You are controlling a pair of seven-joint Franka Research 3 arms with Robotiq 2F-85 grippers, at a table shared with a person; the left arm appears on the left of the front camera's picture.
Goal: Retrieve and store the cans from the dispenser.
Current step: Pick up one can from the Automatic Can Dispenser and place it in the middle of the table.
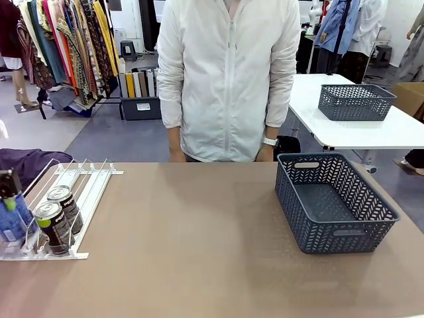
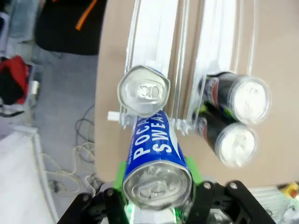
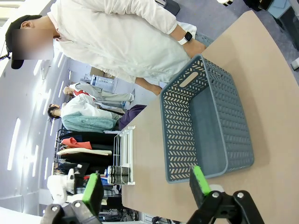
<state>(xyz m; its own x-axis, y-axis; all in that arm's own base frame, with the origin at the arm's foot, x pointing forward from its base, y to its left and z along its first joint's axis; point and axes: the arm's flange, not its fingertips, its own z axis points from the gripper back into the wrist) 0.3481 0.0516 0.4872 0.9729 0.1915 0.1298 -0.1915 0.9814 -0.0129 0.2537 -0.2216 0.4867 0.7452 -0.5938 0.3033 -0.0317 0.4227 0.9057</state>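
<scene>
Clamping a blue can [image 2: 156, 151] at the dispenser [image 2: 154, 46] end, left jaws should next lift it toward the basket [image 1: 344, 233]; right jaws gape empty

Blue can [image 2: 156, 149] clamped in the left gripper [image 2: 158, 179]; second can [image 2: 143, 91] just beyond, two black cans [image 2: 218, 89] beside, in white dispenser [image 2: 156, 32].

left claw [image 2: 157, 181] clamps blue can [image 2: 156, 140] at dispenser [image 2: 154, 37]

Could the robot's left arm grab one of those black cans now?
Probably not yet: the left gripper has its jaws shut on a blue can. The black cans sit uncovered in the next lane of the dispenser, so the way looks free once it lets go.
</scene>
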